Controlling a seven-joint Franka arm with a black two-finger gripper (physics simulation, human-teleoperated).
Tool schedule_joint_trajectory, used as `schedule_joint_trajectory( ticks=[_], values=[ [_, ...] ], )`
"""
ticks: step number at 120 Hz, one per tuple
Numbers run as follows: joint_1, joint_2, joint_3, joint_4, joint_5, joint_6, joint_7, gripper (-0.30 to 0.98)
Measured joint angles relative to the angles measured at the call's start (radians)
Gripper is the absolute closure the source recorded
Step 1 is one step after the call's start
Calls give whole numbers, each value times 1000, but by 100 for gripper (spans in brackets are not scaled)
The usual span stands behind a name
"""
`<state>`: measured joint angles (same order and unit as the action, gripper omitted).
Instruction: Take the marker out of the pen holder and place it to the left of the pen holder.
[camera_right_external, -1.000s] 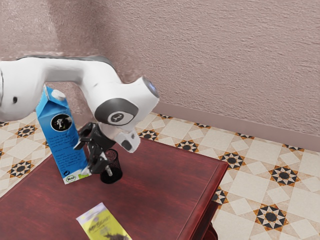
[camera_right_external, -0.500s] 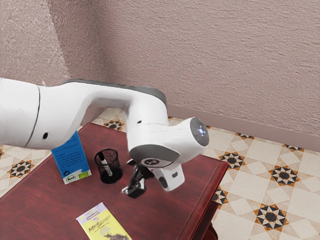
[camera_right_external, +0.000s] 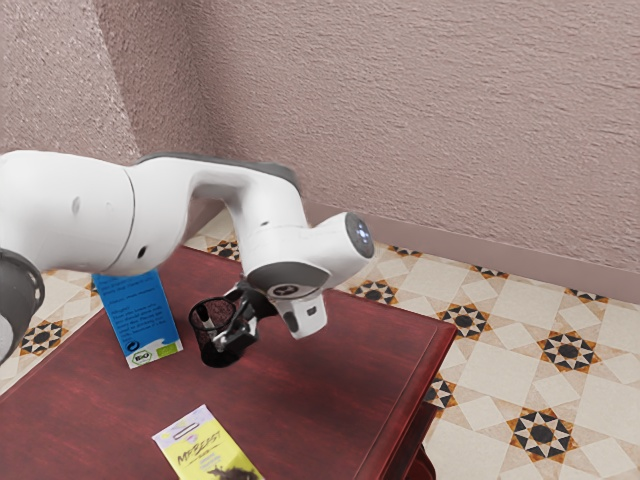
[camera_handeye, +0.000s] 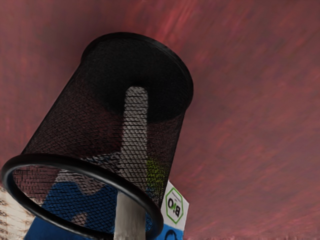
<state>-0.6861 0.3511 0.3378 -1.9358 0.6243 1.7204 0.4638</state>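
Starry tiles are lying by the red wooden bench. A long whitish marker is standing in the round black mesh pen holder. Just by it, the black end effector is hanging; I cannot tell how open, or if it's holding anything.

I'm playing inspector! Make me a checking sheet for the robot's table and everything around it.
Surface: dark red table, glossy.
Job's things: marker in the black mesh pen holder, sticking out past the rim; the holder stands upright.
Clutter: blue carton standing, its top hidden behind the arm; yellow packet lying flat.
Gripper: black gripper close by the pen holder; whether they touch is unclear.
Cables: nothing seen.
Surroundings: patterned tile floor, rough pinkish wall.
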Motion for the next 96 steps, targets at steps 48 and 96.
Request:
schedule_joint_trajectory(
  ticks=[48, 96],
  values=[
    [5, 4, 83, -3, -25, -3, 4, 38],
    [5, 1, 97, 1, -28, -21, -36, 73]
  ],
)
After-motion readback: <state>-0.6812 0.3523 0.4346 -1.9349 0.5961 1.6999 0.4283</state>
